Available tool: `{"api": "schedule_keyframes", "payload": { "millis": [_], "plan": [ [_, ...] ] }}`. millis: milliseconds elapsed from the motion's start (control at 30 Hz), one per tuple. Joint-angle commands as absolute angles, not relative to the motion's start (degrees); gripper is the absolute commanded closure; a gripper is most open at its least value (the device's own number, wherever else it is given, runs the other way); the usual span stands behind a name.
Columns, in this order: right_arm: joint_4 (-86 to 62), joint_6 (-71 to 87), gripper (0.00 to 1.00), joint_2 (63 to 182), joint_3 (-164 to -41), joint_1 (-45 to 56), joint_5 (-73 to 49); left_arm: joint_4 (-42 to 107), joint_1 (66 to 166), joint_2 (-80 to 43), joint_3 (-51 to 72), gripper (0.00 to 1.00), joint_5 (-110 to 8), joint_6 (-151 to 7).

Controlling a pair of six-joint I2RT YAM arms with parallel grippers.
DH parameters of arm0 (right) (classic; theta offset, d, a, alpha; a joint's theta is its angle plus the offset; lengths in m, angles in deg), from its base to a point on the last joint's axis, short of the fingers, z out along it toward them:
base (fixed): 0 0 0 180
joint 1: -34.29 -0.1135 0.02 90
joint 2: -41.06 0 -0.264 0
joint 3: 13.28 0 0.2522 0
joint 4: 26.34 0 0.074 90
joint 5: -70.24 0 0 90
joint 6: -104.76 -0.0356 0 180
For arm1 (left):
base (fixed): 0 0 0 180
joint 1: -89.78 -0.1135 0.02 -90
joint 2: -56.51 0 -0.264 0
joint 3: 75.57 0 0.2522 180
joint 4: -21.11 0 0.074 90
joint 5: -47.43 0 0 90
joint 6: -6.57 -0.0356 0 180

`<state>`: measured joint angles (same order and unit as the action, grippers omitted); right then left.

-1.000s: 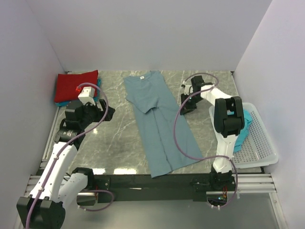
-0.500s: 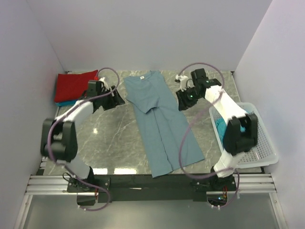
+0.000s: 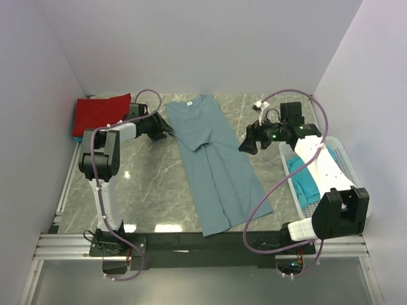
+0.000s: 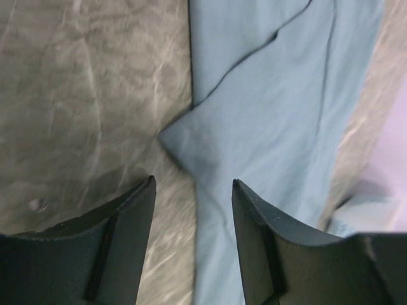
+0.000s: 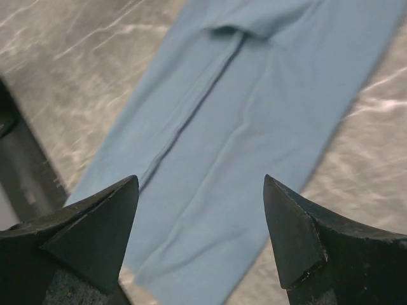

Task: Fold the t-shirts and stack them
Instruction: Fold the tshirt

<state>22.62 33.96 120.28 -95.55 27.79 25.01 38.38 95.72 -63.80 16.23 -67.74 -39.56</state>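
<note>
A slate-blue t-shirt (image 3: 213, 165) lies flat in the middle of the table, folded into a long strip with its neck label at the back. My left gripper (image 3: 165, 130) hovers at the strip's left edge near a folded sleeve corner. In the left wrist view that gripper (image 4: 193, 181) is open, with the cloth (image 4: 273, 114) below the jaws and nothing pinched. My right gripper (image 3: 245, 146) hangs by the strip's right edge. In the right wrist view it (image 5: 200, 178) is wide open above the shirt (image 5: 241, 114). A folded red t-shirt (image 3: 102, 113) lies at the back left. A teal t-shirt (image 3: 306, 182) lies in the basket.
A white perforated basket (image 3: 346, 166) stands at the right edge of the table, under the right arm's forearm. White walls close in the back and both sides. A black rail runs along the near edge (image 3: 191, 240).
The left gripper reached right to the blue shirt's left edge and its jaws narrowed. The right gripper opened wide, and its arm swung out over the basket.
</note>
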Motion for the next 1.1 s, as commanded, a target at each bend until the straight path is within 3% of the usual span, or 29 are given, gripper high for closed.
{"api": "schedule_keyframes", "payload": {
  "millis": [0, 333, 433, 700, 933, 1067],
  "plan": [
    [20.5, 34.4, 0.15, 117.2, -96.4, 27.3, 30.9, 32.6, 95.9, -65.8, 15.6, 0.43, -68.2, -31.9],
    [21.7, 35.3, 0.14, 117.6, -96.4, 27.4, 32.0, 30.6, 96.6, -66.7, 13.2, 0.44, -65.0, -27.3],
    [21.6, 35.2, 0.14, 117.5, -96.3, 27.4, 32.1, 31.9, 96.6, -65.9, 13.4, 0.55, -62.8, -28.7],
    [22.1, 35.5, 0.14, 118.4, -96.5, 27.3, 32.4, 34.1, 96.6, -65.6, 17.1, 0.62, -62.0, -32.8],
    [22.4, 35.8, 0.14, 118.8, -96.6, 27.4, 32.3, 34.4, 96.6, -66.4, 19.0, 0.81, -62.9, -34.5],
    [22.9, 36.3, 0.14, 119.3, -96.7, 27.3, 32.4, 34.7, 96.6, -66.8, 20.5, 0.87, -63.4, -35.6]
  ]
}}
